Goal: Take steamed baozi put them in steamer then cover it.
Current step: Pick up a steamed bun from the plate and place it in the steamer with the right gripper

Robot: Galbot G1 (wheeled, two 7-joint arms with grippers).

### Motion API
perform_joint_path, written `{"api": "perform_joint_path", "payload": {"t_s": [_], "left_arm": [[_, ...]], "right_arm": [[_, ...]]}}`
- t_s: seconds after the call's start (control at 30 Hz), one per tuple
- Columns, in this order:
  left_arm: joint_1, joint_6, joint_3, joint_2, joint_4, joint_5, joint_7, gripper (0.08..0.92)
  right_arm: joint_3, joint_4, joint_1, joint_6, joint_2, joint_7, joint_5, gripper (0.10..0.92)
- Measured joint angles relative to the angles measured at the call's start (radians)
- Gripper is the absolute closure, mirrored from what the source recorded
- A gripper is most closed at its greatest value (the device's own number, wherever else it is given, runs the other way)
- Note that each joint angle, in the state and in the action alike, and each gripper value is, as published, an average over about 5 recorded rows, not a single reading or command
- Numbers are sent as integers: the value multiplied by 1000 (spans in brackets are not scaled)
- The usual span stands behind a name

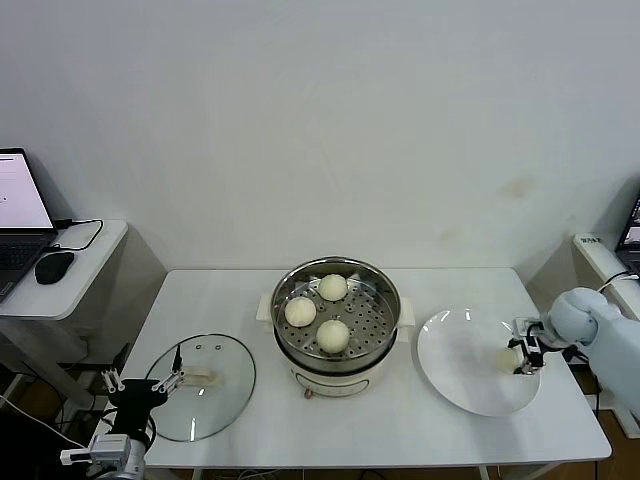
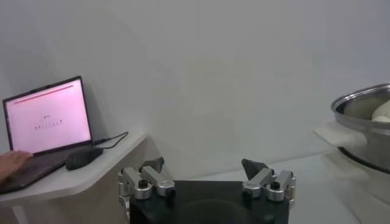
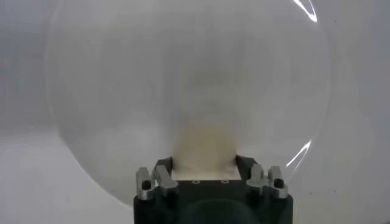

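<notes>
Baozi (image 3: 204, 146) clamped between the fingers of right gripper (image 1: 522, 357), on the white plate (image 1: 460, 385) near the table's (image 1: 400, 425) right edge. Three more buns (image 1: 332, 335) inside steamer (image 1: 385, 325) at table centre. Cover (image 1: 215, 405) flat toward the front-left corner. Left gripper (image 2: 206, 176) beside it, jaws spread, empty.

We see a white table (image 1: 400, 430) carrying three things in a row: the glass cover (image 1: 205, 400) lying flat at the left, the steamer (image 1: 336, 325) in the middle, and a white plate (image 1: 470, 365) at the right.
</notes>
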Motion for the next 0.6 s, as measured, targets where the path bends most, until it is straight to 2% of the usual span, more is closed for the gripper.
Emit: {"api": "perform_joint_path", "payload": {"t_s": [0.33, 0.6], "left_arm": [[-8, 2, 16, 2, -8, 6, 0, 177], [-17, 2, 25, 7, -8, 7, 0, 177]], "right_arm": [[-92, 70, 118, -36, -55, -13, 81, 494], [-312, 202, 414, -122, -79, 1, 270, 477]]}}
